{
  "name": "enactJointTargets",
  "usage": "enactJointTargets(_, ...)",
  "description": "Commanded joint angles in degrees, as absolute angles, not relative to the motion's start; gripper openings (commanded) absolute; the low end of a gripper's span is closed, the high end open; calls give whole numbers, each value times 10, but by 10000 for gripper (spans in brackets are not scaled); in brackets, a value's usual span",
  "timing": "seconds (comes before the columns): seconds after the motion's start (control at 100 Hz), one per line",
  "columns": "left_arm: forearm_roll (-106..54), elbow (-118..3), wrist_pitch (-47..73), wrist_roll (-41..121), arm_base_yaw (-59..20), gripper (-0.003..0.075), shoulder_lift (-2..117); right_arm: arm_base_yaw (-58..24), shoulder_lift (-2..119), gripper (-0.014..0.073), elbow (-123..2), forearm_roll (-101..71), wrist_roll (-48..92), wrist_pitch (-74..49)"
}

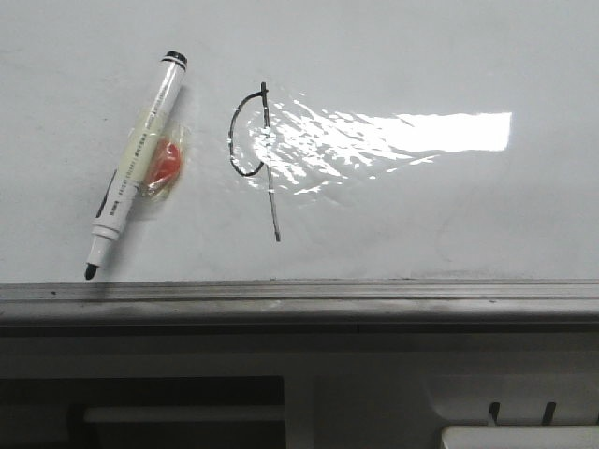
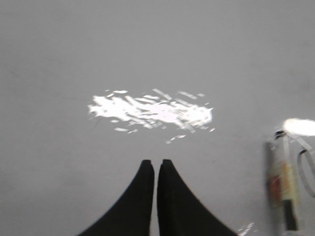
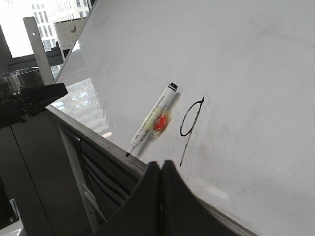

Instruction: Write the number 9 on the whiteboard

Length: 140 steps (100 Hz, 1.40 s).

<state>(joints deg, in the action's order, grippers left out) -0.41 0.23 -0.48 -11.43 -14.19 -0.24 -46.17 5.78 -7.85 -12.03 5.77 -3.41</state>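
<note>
- Your left gripper shows its black fingers pressed together over the whiteboard;
- glare patch at twelve o'clock; marker pen at three.

1. We are seeing the whiteboard showing glossy white with bright glare patches.
2. We are seeing the number 9 showing thin black.
3. At nine o'clock of it, the marker pen is showing white with a black tip and an orange-red blob.
4. We are seeing the edge rail showing grey.
</note>
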Motion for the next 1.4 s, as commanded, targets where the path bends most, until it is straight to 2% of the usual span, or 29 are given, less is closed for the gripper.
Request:
enactJointTargets(0.0, -7, 26, 5, -65, -100, -20, -18, -463, 63, -70, -92, -114, 64, 12)
enactJointTargets(0.17, -7, 26, 68, -53, -48, -20, -18, -463, 63, -70, -92, -114, 64, 13)
enactJointTargets(0.32, -7, 26, 168, -52, -26, -20, -18, -463, 63, -70, -92, -114, 64, 13)
enactJointTargets(1.22, -7, 26, 166, -52, -26, -20, -18, -463, 56, -70, -72, -114, 64, 26)
enactJointTargets(1.29, -7, 26, 166, -52, -26, -20, -18, -455, 56, -70, -54, -114, 64, 67)
enactJointTargets(1.39, -7, 26, 166, -52, -26, -20, -18, -438, 56, -70, -19, -114, 64, 203)
